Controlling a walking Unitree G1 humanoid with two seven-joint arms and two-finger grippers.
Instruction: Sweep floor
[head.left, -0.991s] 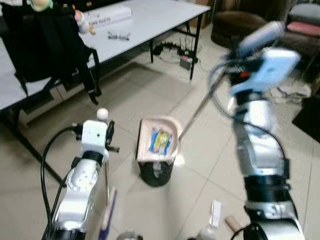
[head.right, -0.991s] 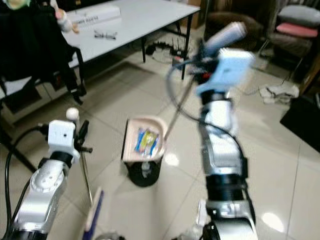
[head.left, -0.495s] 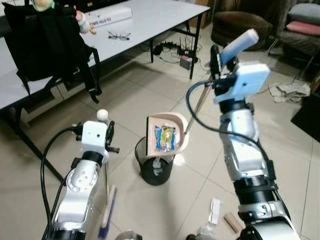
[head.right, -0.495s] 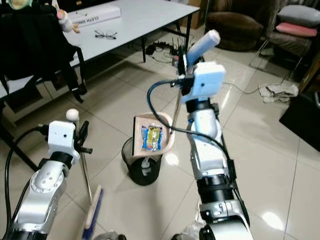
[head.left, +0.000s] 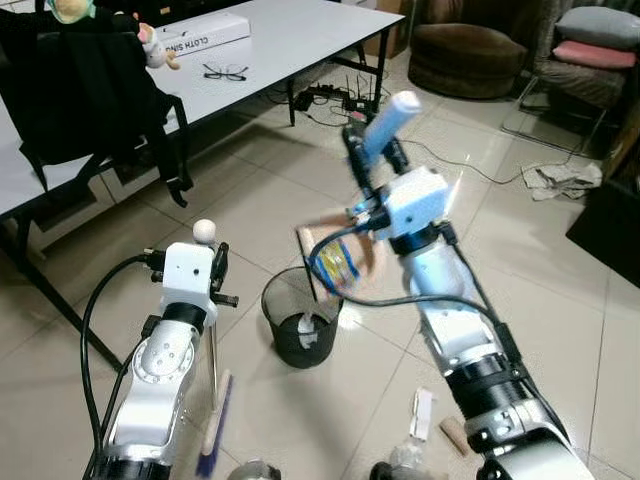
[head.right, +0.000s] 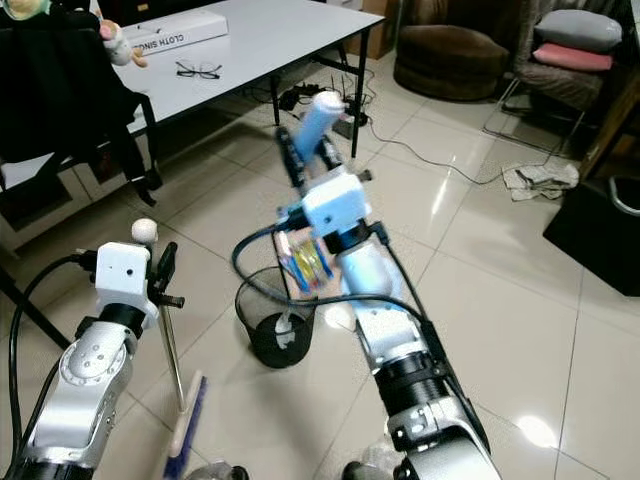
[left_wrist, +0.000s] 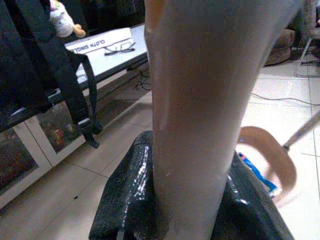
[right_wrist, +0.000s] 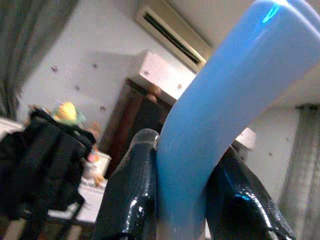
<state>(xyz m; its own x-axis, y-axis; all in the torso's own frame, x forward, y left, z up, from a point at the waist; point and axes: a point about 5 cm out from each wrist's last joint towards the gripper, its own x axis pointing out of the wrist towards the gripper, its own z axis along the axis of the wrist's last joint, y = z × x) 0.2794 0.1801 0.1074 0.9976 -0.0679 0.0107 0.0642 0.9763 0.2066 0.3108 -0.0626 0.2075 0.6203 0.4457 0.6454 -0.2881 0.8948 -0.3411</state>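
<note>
Above the black bin (head.left: 300, 330) on the tiled floor, the right gripper (right_wrist: 182, 200) clamps the blue handle (head.left: 388, 118) of the dustpan (head.left: 340, 262), tilted with a wrapper (head.right: 305, 262) over the bin. The left gripper (left_wrist: 190, 210) grips the broom (head.left: 212, 400), standing left of the bin.

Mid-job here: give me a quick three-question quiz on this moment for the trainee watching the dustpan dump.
1. True or false: the right gripper is shut on the dustpan's blue handle.
2. Where is the dustpan relative to the black wastebasket? A) lying on the floor beside it B) tilted over its rim C) on the white table
3. Fill in: the left gripper holds the ____ upright.

Key
1. True; both black fingers clamp the handle.
2. B; the yellow and blue wrapper is in the pan.
3. Broom; its brush end rests on the tile floor.
</note>
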